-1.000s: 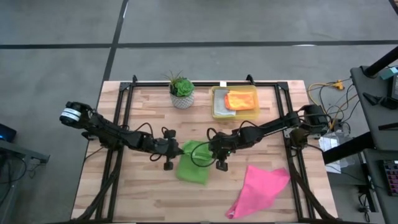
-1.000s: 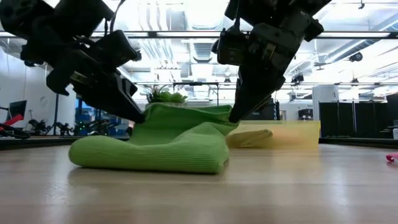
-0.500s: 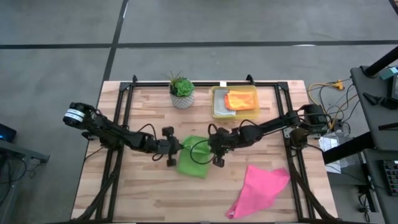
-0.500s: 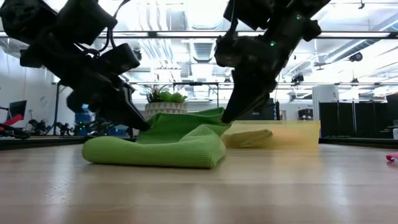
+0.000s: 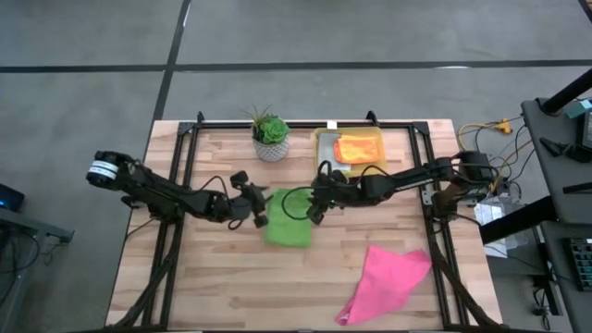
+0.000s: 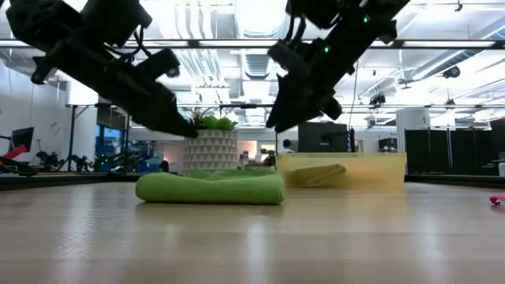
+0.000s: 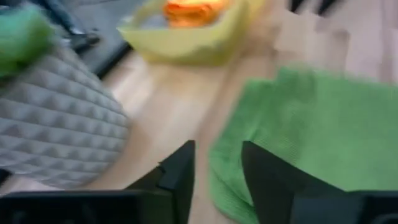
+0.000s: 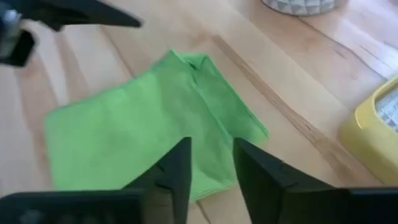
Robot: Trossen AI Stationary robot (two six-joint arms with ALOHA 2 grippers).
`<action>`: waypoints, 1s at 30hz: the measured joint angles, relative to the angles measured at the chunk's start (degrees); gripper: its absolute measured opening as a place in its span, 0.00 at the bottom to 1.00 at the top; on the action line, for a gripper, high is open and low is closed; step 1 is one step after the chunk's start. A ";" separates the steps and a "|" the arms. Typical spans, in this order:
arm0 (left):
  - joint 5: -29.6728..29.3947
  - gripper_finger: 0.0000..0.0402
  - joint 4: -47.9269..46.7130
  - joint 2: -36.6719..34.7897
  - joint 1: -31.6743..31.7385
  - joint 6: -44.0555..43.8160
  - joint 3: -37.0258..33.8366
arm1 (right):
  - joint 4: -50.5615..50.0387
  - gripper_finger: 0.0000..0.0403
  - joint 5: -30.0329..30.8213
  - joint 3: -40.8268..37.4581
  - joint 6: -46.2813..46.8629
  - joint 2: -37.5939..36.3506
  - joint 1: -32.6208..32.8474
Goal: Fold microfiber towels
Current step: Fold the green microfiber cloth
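Note:
The bright green towel (image 5: 288, 229) lies folded and flat on the wooden table (image 5: 213, 287); it also shows in the low view (image 6: 211, 188). My left gripper (image 5: 260, 211) hovers open over its left far corner, clear of it (image 6: 188, 130) (image 7: 217, 171). My right gripper (image 5: 314, 211) hovers open over its right far corner, also clear (image 6: 274, 125) (image 8: 211, 168). The hot pink towel (image 5: 384, 282) lies spread loosely at the near right. The orange towel (image 5: 357, 148) and a light grey one (image 5: 334, 160) lie in the yellow bin (image 5: 323, 171).
A potted plant (image 5: 271, 139) in a white pot stands at the far edge, just left of the bin. The black frame rails (image 5: 176, 231) run along both table sides. Bare wood lies in front of the green towel.
Both grippers held the green towel's raised upper edge and carried it toward the far edge. They have let go and risen, tipping flatter. The lifted edge has dropped, so the towel now lies flat and folded, a little farther back on the table.

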 joint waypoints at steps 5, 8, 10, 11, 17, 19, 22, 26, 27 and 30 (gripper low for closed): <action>-0.60 0.42 -0.01 -3.68 0.35 0.00 0.10 | 0.08 0.38 -0.13 -0.24 0.36 -1.49 1.07; 4.12 0.44 0.12 -4.99 0.51 0.03 0.52 | 0.18 0.43 -2.56 -0.44 1.87 -1.16 2.16; 10.50 0.42 0.11 -5.17 0.79 1.05 0.70 | 0.68 0.44 -4.99 -0.43 1.49 -0.42 2.99; 13.49 0.40 -0.05 -5.04 0.85 2.10 0.70 | 0.57 0.44 -5.12 -0.44 1.21 0.15 3.55; 19.65 0.11 -0.09 -1.93 1.42 4.04 0.70 | 2.51 0.39 -6.78 -0.33 1.63 4.07 4.83; 24.27 0.03 -0.14 -1.09 1.56 4.02 0.74 | 3.58 0.36 -8.52 0.00 0.94 4.81 5.22; 29.69 0.03 -0.22 -1.03 0.70 7.09 0.74 | 4.74 0.32 -11.33 0.09 -1.73 5.07 6.45; 35.10 0.04 -0.57 -1.40 -1.56 12.14 0.91 | 4.80 0.32 -11.74 0.09 -5.92 5.09 8.50; 36.36 0.04 -0.55 -1.41 -2.09 12.02 1.16 | 4.80 0.33 -11.74 0.09 -6.83 5.09 8.97; 38.59 0.04 -0.60 -0.95 -3.45 11.65 1.71 | 5.06 0.40 -11.68 0.09 -11.63 5.11 10.45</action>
